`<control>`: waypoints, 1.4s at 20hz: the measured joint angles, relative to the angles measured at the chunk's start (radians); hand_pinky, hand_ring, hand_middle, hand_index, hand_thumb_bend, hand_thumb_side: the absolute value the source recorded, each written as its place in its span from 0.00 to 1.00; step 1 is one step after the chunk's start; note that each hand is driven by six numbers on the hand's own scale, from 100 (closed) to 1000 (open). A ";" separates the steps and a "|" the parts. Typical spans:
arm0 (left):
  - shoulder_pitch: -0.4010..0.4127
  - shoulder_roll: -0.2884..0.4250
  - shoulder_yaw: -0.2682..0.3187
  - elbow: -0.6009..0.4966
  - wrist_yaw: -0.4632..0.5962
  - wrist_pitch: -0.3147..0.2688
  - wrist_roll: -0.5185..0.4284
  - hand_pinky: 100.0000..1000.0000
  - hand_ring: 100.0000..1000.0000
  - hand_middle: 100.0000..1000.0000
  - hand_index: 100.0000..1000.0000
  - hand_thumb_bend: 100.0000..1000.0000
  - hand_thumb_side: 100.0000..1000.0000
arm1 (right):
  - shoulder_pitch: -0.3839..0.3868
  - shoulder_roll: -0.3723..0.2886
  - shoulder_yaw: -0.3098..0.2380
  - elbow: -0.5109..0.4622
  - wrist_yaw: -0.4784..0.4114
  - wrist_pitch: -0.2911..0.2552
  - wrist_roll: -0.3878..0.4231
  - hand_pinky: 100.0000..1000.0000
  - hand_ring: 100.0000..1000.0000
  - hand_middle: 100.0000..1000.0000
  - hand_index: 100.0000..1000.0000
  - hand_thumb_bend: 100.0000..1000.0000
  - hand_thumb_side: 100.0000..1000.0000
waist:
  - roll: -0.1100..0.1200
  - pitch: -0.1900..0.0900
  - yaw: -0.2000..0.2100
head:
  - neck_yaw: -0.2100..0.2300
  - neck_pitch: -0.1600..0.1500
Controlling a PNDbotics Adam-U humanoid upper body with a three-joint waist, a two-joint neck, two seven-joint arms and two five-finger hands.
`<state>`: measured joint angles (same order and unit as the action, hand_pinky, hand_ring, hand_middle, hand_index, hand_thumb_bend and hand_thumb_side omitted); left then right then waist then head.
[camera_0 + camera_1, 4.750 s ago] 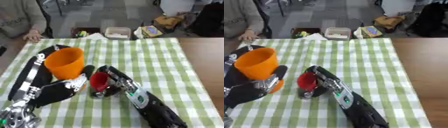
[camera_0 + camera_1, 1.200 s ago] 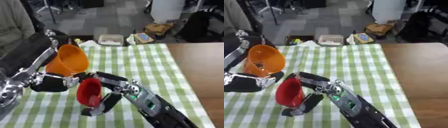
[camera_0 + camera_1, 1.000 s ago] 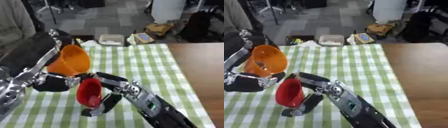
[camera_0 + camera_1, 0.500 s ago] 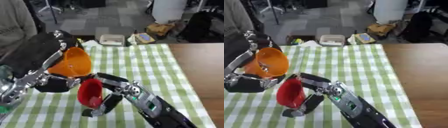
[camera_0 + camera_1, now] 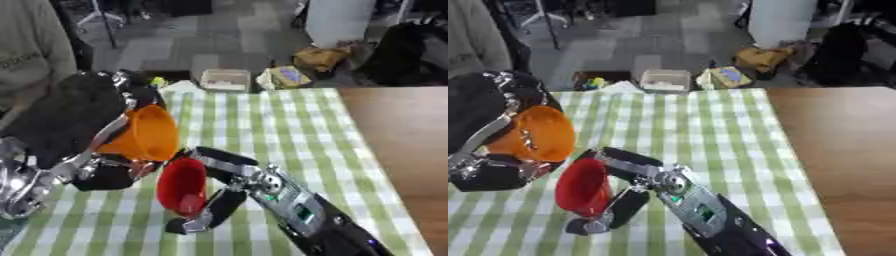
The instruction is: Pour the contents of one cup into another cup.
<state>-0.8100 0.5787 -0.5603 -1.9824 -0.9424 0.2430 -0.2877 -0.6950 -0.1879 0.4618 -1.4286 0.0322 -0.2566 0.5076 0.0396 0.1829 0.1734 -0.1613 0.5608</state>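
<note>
Your left hand (image 5: 105, 172), fingers wrapped round the orange cup (image 5: 144, 134), tips it mouth-first toward the red cup (image 5: 182, 186) held in your right hand's (image 5: 229, 182) curled fingers, both above the checked counter (image 5: 280, 130). Keep the orange rim over the red mouth and tilt slowly.

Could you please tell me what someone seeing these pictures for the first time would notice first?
Two bright cups held close together at centre left: the left robot hand tips an orange cup sideways, its mouth toward a red cup just below, which the right robot hand grips. Under them lies a green-and-white checked tablecloth, with bare brown tabletop to the right.
</note>
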 measured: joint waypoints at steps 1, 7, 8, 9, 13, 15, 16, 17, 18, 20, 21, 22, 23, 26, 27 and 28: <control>0.000 0.000 0.000 0.000 -0.015 -0.004 -0.002 0.03 0.12 0.02 0.46 0.41 0.00 | 0.000 0.000 0.000 0.000 -0.001 0.001 0.001 0.09 0.15 0.34 0.36 0.31 0.00 | 0.000 0.000 0.000 | 0.001 0.000; 0.000 -0.003 -0.001 0.000 -0.078 -0.016 -0.010 0.03 0.11 0.02 0.45 0.43 0.00 | 0.000 0.000 0.000 0.000 -0.008 0.003 0.002 0.09 0.15 0.34 0.36 0.31 0.00 | -0.004 0.002 -0.001 | 0.002 -0.001; 0.000 -0.006 -0.003 0.000 -0.089 -0.019 -0.011 0.03 0.11 0.02 0.45 0.43 0.00 | 0.000 0.000 0.000 0.000 -0.008 0.003 0.002 0.09 0.15 0.34 0.36 0.31 0.00 | -0.004 0.002 -0.001 | 0.002 -0.001; 0.000 -0.009 -0.003 0.000 -0.098 -0.023 -0.013 0.03 0.11 0.02 0.45 0.43 0.00 | 0.000 0.000 0.000 0.000 -0.008 0.004 0.002 0.09 0.15 0.34 0.36 0.31 0.00 | -0.004 0.003 -0.001 | 0.003 -0.001; 0.000 -0.010 -0.004 0.000 -0.127 -0.038 -0.018 0.03 0.10 0.01 0.45 0.43 0.00 | 0.000 0.000 0.000 0.000 -0.009 0.007 0.001 0.09 0.15 0.33 0.36 0.31 0.00 | -0.005 0.003 -0.001 | 0.005 -0.001; 0.000 -0.016 -0.004 0.000 -0.136 -0.042 -0.021 0.03 0.10 0.01 0.45 0.43 0.00 | 0.000 0.000 0.000 0.000 -0.009 0.009 0.000 0.09 0.15 0.33 0.36 0.31 0.00 | -0.005 0.003 -0.001 | 0.006 -0.001; 0.000 -0.018 -0.005 0.000 -0.140 -0.042 -0.022 0.03 0.10 0.01 0.45 0.43 0.00 | 0.000 0.000 0.000 0.000 -0.009 0.009 0.000 0.09 0.15 0.33 0.36 0.31 0.00 | -0.005 0.003 -0.001 | 0.006 -0.001; 0.000 -0.019 -0.006 0.000 -0.143 -0.043 -0.023 0.03 0.10 0.01 0.45 0.43 0.00 | 0.000 0.000 0.000 0.000 -0.009 0.009 0.000 0.09 0.15 0.33 0.36 0.31 0.00 | -0.005 0.003 -0.001 | 0.006 -0.001; -0.001 -0.020 -0.008 0.000 -0.146 -0.043 -0.025 0.03 0.10 0.01 0.45 0.44 0.00 | 0.000 0.000 0.000 0.000 -0.009 0.009 0.000 0.09 0.15 0.33 0.36 0.31 0.00 | -0.005 0.003 -0.001 | 0.006 -0.001; -0.002 -0.025 -0.010 0.000 -0.155 -0.046 -0.028 0.03 0.10 0.01 0.45 0.44 0.00 | 0.001 0.000 0.000 0.000 -0.009 0.009 0.000 0.09 0.15 0.33 0.36 0.31 0.00 | -0.005 0.003 -0.001 | 0.006 -0.001; -0.003 -0.027 -0.010 0.000 -0.160 -0.048 -0.029 0.03 0.09 0.01 0.45 0.45 0.00 | 0.001 0.000 0.000 -0.001 -0.009 0.010 0.000 0.09 0.15 0.33 0.36 0.31 0.00 | -0.005 0.003 -0.001 | 0.006 -0.001; -0.006 -0.027 -0.010 0.000 -0.166 -0.051 -0.029 0.03 0.09 0.01 0.45 0.45 0.00 | 0.001 0.000 0.000 -0.001 -0.009 0.010 0.000 0.09 0.15 0.33 0.36 0.31 0.00 | -0.005 0.003 -0.001 | 0.006 -0.001; -0.009 -0.027 -0.011 0.000 -0.173 -0.054 -0.030 0.03 0.09 0.01 0.45 0.45 0.00 | 0.001 0.000 0.000 -0.001 -0.009 0.010 0.001 0.09 0.15 0.33 0.36 0.31 0.00 | -0.005 0.003 -0.001 | 0.006 -0.001; -0.010 -0.033 -0.015 0.000 -0.196 -0.061 -0.036 0.03 0.09 0.00 0.45 0.46 0.00 | 0.001 0.000 0.000 -0.003 -0.010 0.012 -0.001 0.09 0.15 0.33 0.36 0.31 0.00 | -0.005 0.003 -0.001 | 0.006 -0.001; -0.010 -0.036 -0.016 0.000 -0.203 -0.064 -0.038 0.03 0.09 0.00 0.45 0.46 0.00 | 0.001 0.000 0.000 -0.004 -0.011 0.013 -0.001 0.09 0.15 0.33 0.36 0.31 0.00 | -0.005 0.003 -0.001 | 0.006 -0.001; -0.011 -0.036 -0.017 0.000 -0.209 -0.067 -0.040 0.03 0.09 0.00 0.45 0.46 0.00 | 0.001 0.000 0.000 -0.005 -0.011 0.013 -0.002 0.09 0.16 0.33 0.36 0.31 0.00 | -0.005 0.003 -0.001 | 0.006 -0.001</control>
<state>-0.8210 0.5422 -0.5771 -1.9824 -1.1515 0.1764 -0.3275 -0.6938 -0.1879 0.4614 -1.4333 0.0207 -0.2432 0.5055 0.0347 0.1856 0.1724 -0.1552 0.5601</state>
